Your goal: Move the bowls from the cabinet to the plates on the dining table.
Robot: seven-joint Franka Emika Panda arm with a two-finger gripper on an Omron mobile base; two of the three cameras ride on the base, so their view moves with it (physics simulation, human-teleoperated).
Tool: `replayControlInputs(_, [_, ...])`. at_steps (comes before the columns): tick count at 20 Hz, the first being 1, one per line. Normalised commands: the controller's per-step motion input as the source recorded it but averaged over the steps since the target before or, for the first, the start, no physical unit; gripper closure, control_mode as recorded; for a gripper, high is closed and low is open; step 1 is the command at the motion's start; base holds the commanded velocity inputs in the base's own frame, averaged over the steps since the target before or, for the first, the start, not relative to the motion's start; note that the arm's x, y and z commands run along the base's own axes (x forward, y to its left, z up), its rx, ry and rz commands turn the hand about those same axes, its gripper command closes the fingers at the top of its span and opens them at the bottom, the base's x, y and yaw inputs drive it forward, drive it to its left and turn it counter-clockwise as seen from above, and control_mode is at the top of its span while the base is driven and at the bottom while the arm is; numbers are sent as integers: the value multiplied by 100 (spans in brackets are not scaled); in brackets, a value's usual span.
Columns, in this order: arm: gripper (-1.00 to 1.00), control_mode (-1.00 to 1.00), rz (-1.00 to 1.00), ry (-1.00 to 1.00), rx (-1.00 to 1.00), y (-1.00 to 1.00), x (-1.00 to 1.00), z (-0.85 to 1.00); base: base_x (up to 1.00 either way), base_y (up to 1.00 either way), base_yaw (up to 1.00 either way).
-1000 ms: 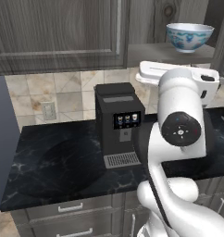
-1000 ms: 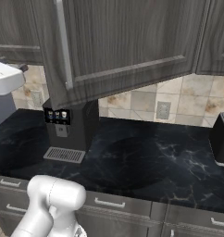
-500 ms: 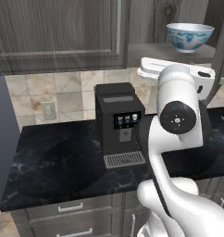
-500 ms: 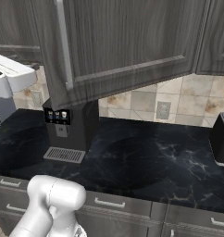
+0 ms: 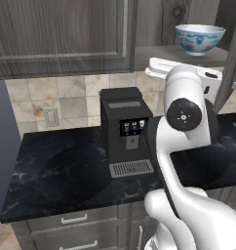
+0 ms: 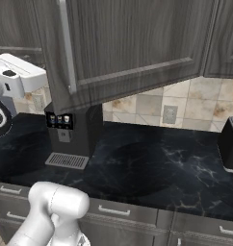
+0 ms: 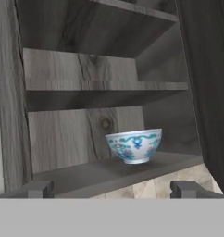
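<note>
Jaws spread wide and empty, the gripper point(image 7: 112, 189) lines up on the white-and-blue bowl point(image 7: 133, 145) sitting upright on the open cabinet's bottom shelf point(image 7: 100, 173), where a low approach could clip the shelf edge or shove the bowl backward.

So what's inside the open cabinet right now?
On the lowest shelf of the cabinet stands one white bowl with blue pattern, upright. The two shelves above it look bare. The cabinet's right part is in view up to its inner side wall, and nothing but the bowl can be seen there.
</note>
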Motion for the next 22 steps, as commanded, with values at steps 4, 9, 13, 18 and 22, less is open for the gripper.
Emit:
replayControlInputs(4, [-100,-100,-1,0,2,-10,18,0,0,0,0])
replayControlInputs(9, [-100,-100,-2,0,2,-9,9,0,0,0,0])
replayControlInputs(13, [-100,-100,-6,-5,1,-7,-14,4,0,0,0])
replayControlInputs(18, [-100,-100,-7,-7,1,-9,-19,7,0,0,0])
replayControlInputs(22, [-100,-100,-7,-4,2,-18,-8,6,0,0,0])
